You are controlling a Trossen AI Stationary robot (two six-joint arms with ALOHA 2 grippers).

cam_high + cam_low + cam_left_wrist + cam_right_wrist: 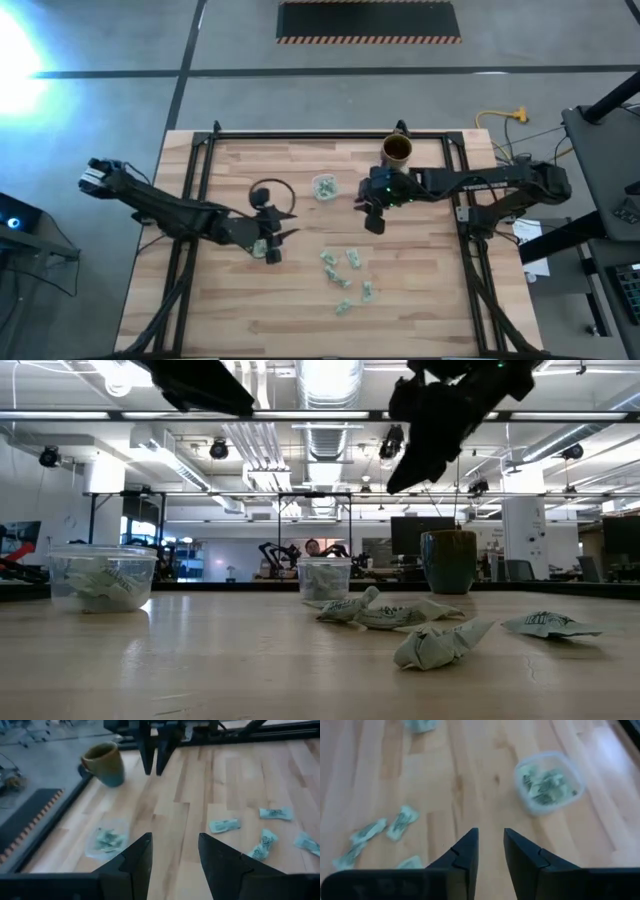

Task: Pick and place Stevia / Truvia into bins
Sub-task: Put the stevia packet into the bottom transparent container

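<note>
Stevia sachets (345,272) crumpled paper; bins (324,187) clear rounded-square plastic.

The table (420,300) is made of light brown wood, with thin darker lines between its planks. A black frame (300,135) is seen along its edges. The small sachets (345,270) are coloured pale green and white. The two cups (324,187) are see-through, and green and white paper is seen inside them. The mug (397,151) is coloured brown and gold in the high view, with a bluish-green side in the low view. Both arms are dark, almost black. The floor is grey, and a black mat (368,20) with an orange striped edge is laid on it.
</note>
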